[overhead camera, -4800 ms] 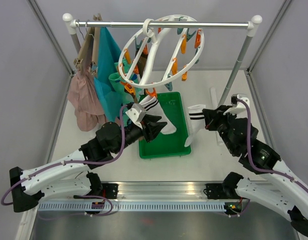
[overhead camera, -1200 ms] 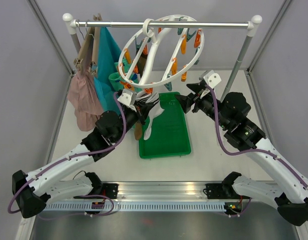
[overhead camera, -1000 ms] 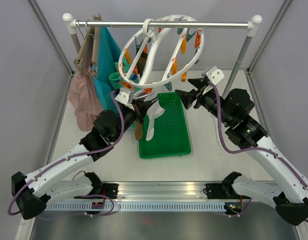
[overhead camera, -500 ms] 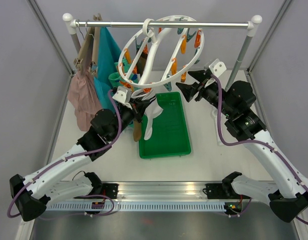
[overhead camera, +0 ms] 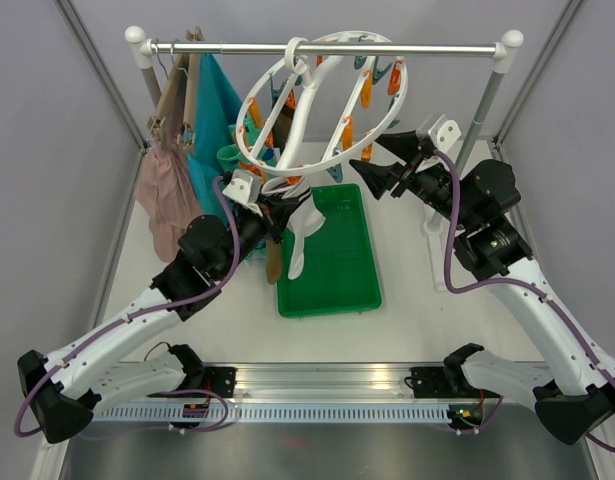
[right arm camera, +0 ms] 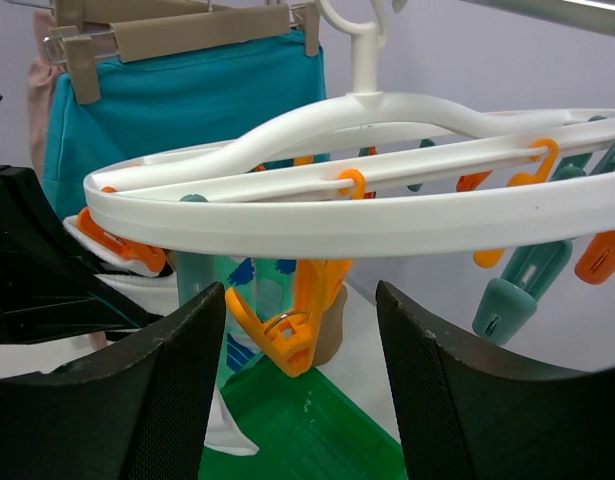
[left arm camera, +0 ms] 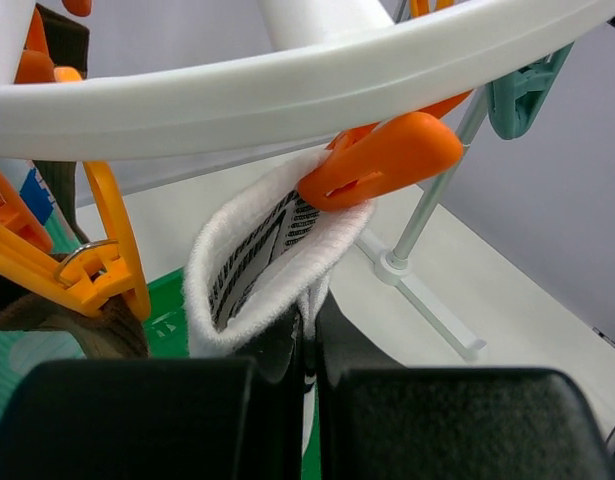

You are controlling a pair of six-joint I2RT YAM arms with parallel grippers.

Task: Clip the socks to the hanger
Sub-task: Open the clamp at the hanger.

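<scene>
Socks (overhead camera: 299,232) are partly hung, we judge: a brown sock (overhead camera: 275,262) dangles from the hanger (overhead camera: 399,90), while our left jaws, shut tight, press the cuff of the white striped sock (left arm camera: 257,260) against an orange peg (left arm camera: 377,160). Our right jaws stand wide, empty, beside the hanger.

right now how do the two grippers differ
The left gripper is shut on a white sock; the right gripper is open and empty. The left sits under the hanger, sock cuff at an orange peg; the right faces the ring from outside. Both are up by the hanger.
</scene>
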